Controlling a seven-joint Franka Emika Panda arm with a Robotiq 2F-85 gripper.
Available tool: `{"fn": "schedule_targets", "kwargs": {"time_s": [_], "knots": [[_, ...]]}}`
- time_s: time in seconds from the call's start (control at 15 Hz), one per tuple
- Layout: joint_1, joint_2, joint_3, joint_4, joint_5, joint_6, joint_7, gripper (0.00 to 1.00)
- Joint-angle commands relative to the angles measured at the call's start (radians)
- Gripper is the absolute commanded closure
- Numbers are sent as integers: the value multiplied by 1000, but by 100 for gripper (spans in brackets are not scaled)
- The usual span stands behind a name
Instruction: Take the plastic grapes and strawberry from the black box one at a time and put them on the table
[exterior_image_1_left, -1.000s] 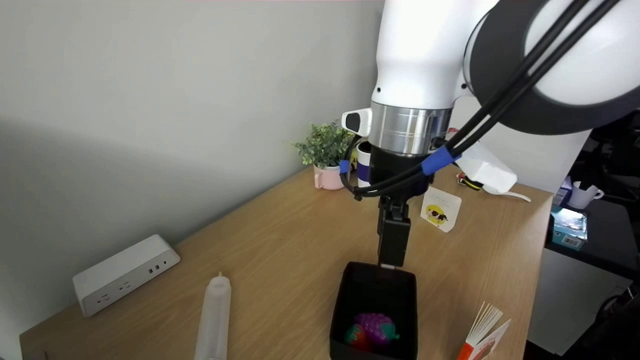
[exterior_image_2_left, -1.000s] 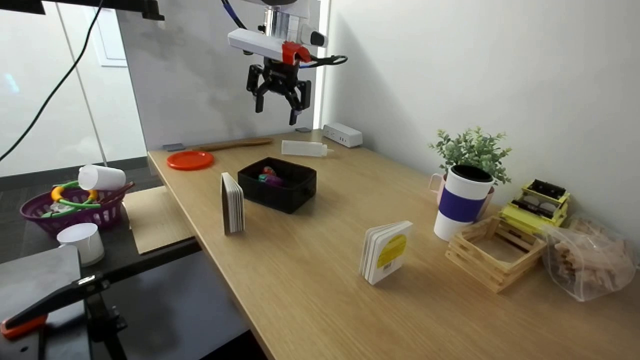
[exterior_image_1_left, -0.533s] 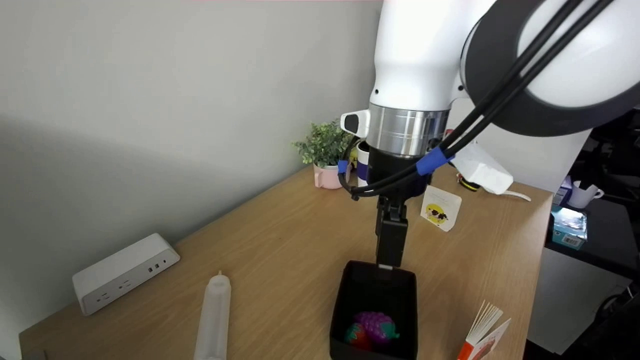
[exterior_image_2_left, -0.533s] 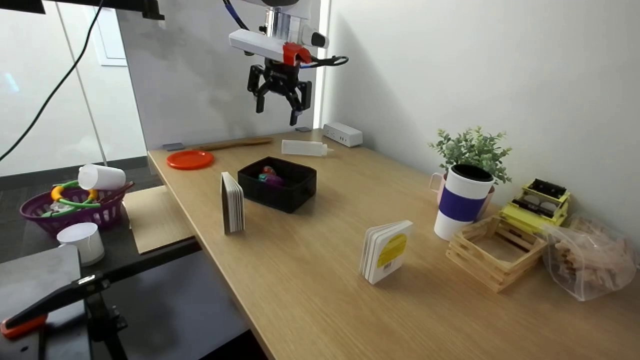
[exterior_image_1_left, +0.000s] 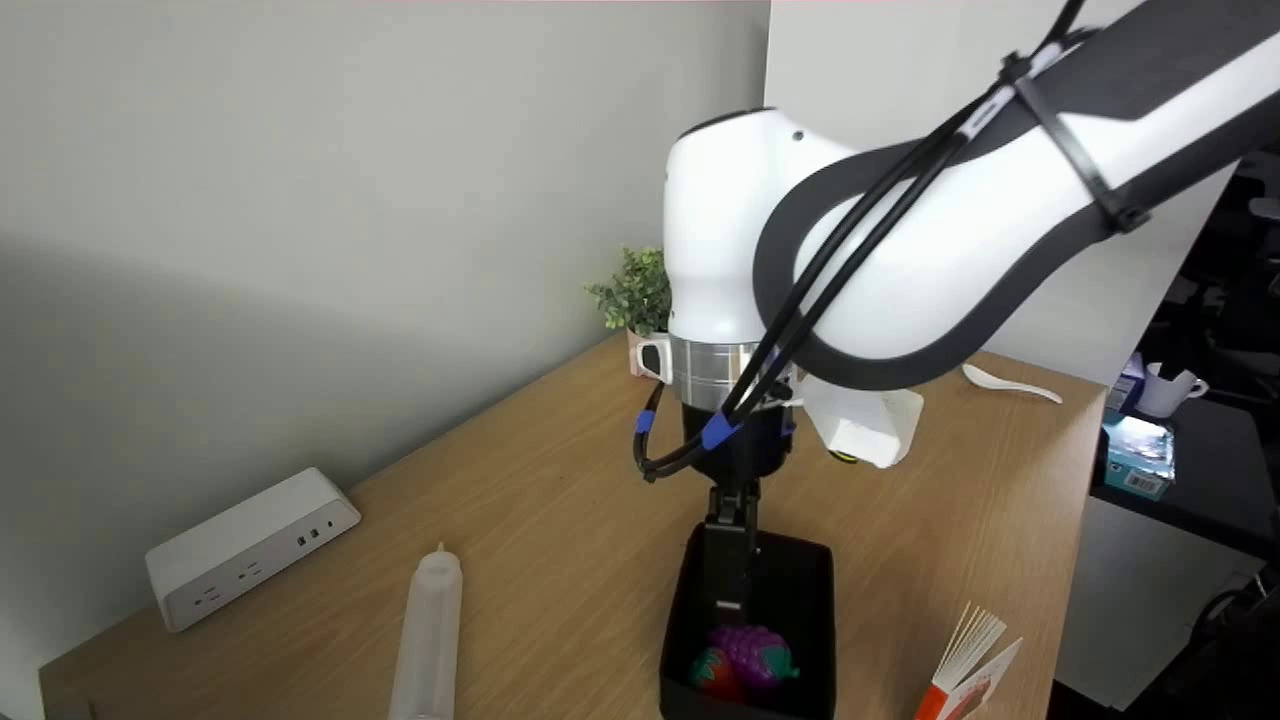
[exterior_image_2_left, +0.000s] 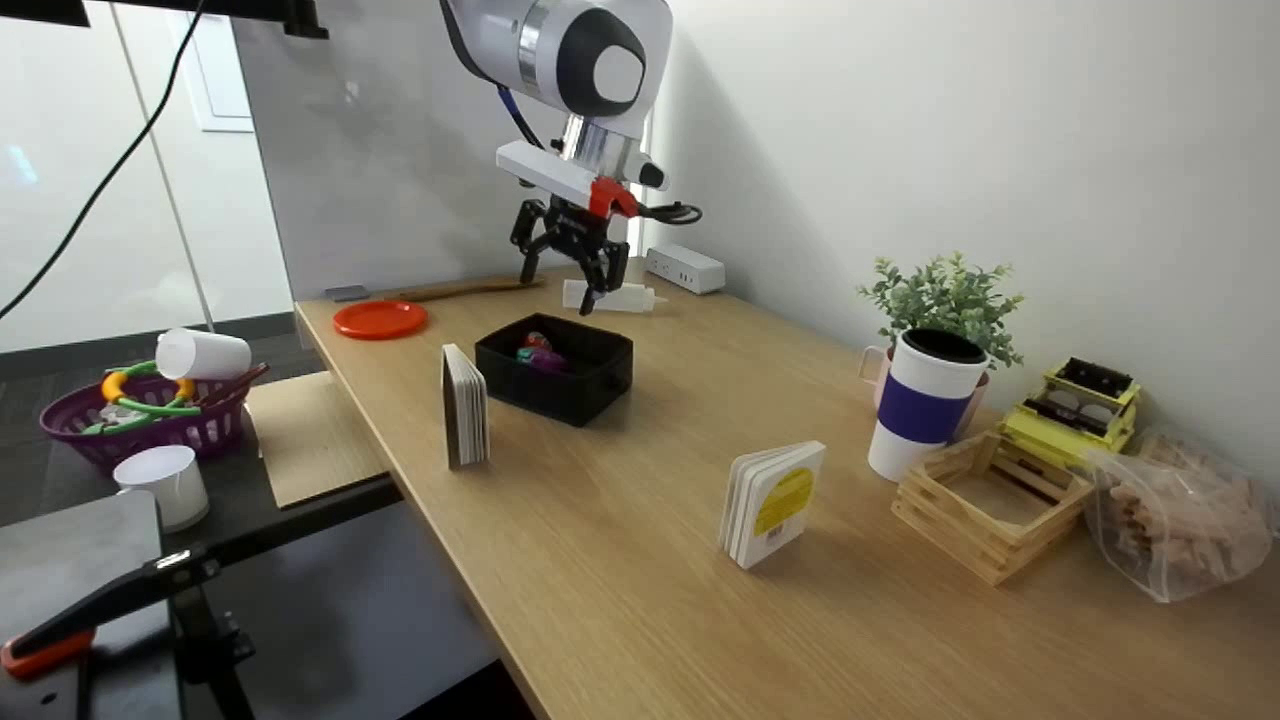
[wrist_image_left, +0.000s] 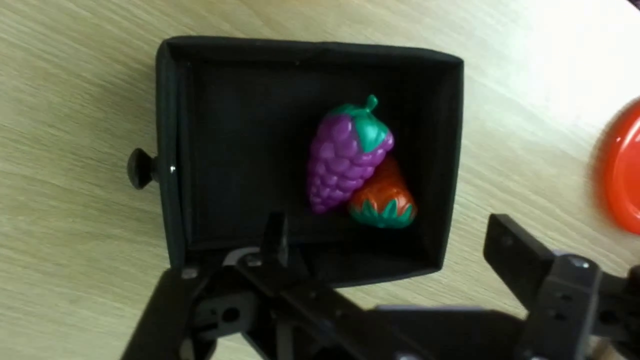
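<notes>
Lower came my Robotiq gripper (exterior_image_2_left: 557, 293), fingers (wrist_image_left: 520, 260) wide apart, toward the black box (wrist_image_left: 240, 140). Inside, I saw plastic grapes (wrist_image_left: 340, 162) touching the strawberry (wrist_image_left: 385, 197).

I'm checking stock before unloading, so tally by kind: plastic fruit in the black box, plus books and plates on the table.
Plastic grapes: 1
Strawberry: 1
Books: 2, one book nearer the black box, the yellow-marked book farther off
Red plate: 1
Total: 5

In an exterior view my gripper (exterior_image_2_left: 557, 290) hangs, jaws apart; black box (exterior_image_2_left: 535, 391) lower than it, strawberry (exterior_image_2_left: 538, 341) and plastic grapes (exterior_image_2_left: 546, 361) inside, table (exterior_image_2_left: 640, 520) under both.
</notes>
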Motion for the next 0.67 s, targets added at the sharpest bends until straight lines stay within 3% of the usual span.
{"fn": "schedule_targets", "kwargs": {"time_s": [0.0,0.6], "knots": [[-4,118,9,164,13,-130,-17,0],[-11,275,22,353,37,-306,-30,0]]}}
